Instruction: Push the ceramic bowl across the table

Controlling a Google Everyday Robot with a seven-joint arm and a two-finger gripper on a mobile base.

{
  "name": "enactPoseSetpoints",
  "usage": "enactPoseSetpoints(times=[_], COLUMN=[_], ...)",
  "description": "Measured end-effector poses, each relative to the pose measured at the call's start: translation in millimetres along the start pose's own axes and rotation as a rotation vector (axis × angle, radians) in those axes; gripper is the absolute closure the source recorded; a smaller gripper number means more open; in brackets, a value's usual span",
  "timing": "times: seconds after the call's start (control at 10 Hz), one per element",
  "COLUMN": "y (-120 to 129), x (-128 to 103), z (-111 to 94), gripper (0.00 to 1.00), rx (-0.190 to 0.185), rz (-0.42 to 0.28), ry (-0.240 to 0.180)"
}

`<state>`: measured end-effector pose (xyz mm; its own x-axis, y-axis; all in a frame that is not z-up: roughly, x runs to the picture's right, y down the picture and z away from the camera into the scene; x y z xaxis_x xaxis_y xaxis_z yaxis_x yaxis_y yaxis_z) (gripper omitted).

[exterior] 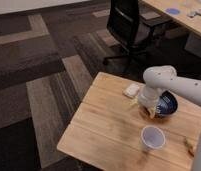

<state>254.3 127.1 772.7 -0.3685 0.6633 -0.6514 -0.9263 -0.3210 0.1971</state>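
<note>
The dark blue ceramic bowl (165, 103) sits on the light wooden table (109, 127) near its right side, partly hidden by my arm. My gripper (147, 107) hangs down from the white arm and hovers above the bowl's left rim. A white paper cup (152, 137) stands upright in front of the bowl. A small white block (131, 90) lies on the table just left of my arm.
A black office chair (128, 25) stands behind the table. A longer desk (184, 15) with a blue disc (172, 10) runs along the top right. A small brown thing (188, 145) lies at the table's right edge. Striped carpet lies to the left.
</note>
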Motion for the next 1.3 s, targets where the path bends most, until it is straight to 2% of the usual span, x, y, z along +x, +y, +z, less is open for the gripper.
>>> enactPoseSetpoints(times=[0.6,0.9,1.0,1.1,1.2,1.3], y=[-46.4,-51.3,-60.7,-67.1,-70.7,-63.3], x=[4.3,-20.4,-36.6,-52.8,-78.8,-113.3], z=[14.3,20.2,19.2,10.6,-14.2,-57.8], gripper=[0.35,0.35,0.35,0.35,0.35,0.35], rx=[0.016,0.024,0.041,0.061,0.086,0.114], rz=[0.071,0.043,0.046,0.044,0.042,0.035], ry=[0.023,0.031,0.026,0.005,-0.038,-0.115])
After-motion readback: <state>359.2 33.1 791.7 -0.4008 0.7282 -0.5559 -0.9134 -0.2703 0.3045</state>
